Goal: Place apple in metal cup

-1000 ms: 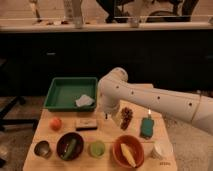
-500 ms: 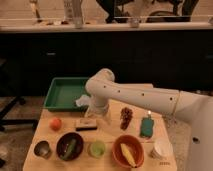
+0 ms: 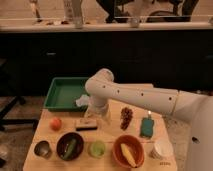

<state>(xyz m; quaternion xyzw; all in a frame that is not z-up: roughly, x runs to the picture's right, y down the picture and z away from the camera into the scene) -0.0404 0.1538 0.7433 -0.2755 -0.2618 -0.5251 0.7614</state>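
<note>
Camera view shows the arm swung to the left since a second ago: its elbow, which was above the grapes (image 3: 126, 117), is now in front of the green tray (image 3: 64, 95), and the wrist has come lower. The gripper (image 3: 98, 119) now hangs some way above the table (image 3: 107, 136), just to the right of a small brown box (image 3: 86, 124) and to the left of the grapes. Its fingers (image 3: 105, 117) seem to stand apart, and we see nothing held between them.

The apple (image 3: 56, 123) lies on the table at the left side, beyond the brown box, apart from the gripper. The metal cup (image 3: 42, 148) stands at the front left corner, near the apple and beside a dark bowl (image 3: 70, 146). It looks empty, as far as we can see.

We judge that the arm is in the approach to the apple, and the grasp is not yet made. The move to the left brings the gripper nearer to the fruit, but the box is still between them. The next move probably needs to pass over or around this box without pushing it into the apple, because a round fruit can roll away easily.
</note>
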